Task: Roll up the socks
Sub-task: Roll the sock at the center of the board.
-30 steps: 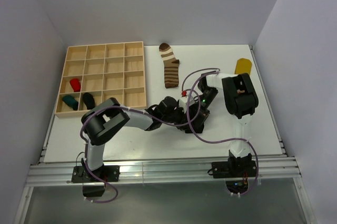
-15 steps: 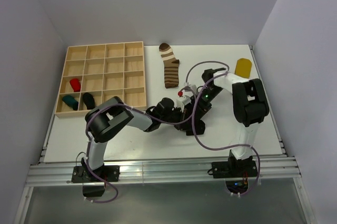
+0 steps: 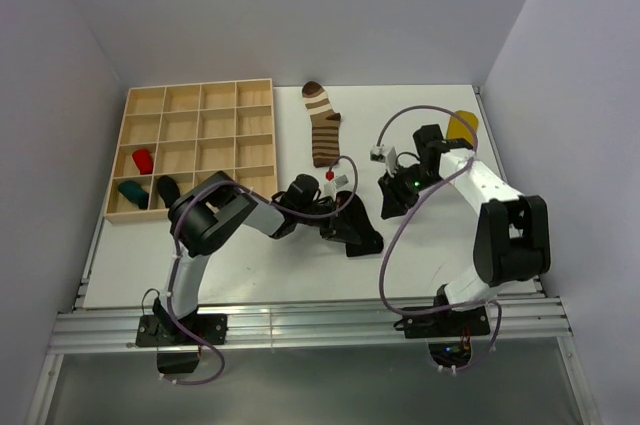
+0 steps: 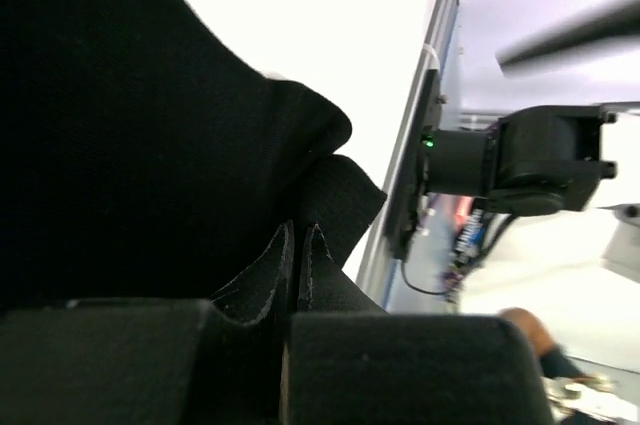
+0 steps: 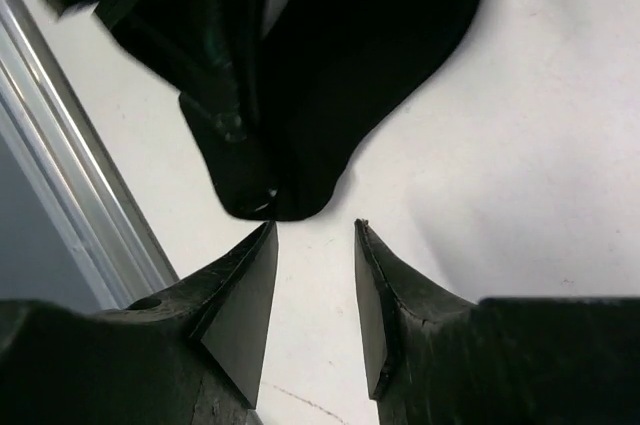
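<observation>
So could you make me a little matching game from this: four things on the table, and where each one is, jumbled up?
Things:
1 striped sock
2 yellow sock
3 black sock
4 red bundle

Places:
A in a compartment of the wooden tray
B far right corner of the table
C pinched in the left fingers
D far edge, just right of the tray

Pairs: 1-D, 2-B, 3-C, 4-A.

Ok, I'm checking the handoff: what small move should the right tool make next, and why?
Probably ease the right tool forward and close on the rounded end of the black sock. Its jaws stand open and empty just short of that end, while the left tool is shut on the sock's fabric.
</observation>
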Robot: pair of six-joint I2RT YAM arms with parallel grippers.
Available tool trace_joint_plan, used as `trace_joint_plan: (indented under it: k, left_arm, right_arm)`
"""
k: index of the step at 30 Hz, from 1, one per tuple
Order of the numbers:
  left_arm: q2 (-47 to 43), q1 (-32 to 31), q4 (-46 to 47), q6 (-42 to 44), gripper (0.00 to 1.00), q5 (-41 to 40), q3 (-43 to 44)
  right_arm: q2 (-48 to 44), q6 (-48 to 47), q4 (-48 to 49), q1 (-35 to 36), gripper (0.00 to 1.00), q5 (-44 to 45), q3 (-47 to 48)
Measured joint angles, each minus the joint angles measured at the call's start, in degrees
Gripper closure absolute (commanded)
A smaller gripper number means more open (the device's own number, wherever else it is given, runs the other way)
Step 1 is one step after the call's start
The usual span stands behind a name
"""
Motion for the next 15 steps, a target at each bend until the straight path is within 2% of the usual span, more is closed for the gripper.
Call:
trace_joint_plan:
  k: [7,15]
  left_arm:
    - [3.23,2.03,-2.14,-7.63,1.00,5.88,2.67]
    - [3.87,2.84,-10.23,-8.44,1.00,8.28,5.75]
  right_arm:
    - [-10.25,-7.85,0.66,4.42,0.45,-0.70,-7.74]
    - [-17.44,-9.55,7.52,16.63,0.41,3.58,-17.97]
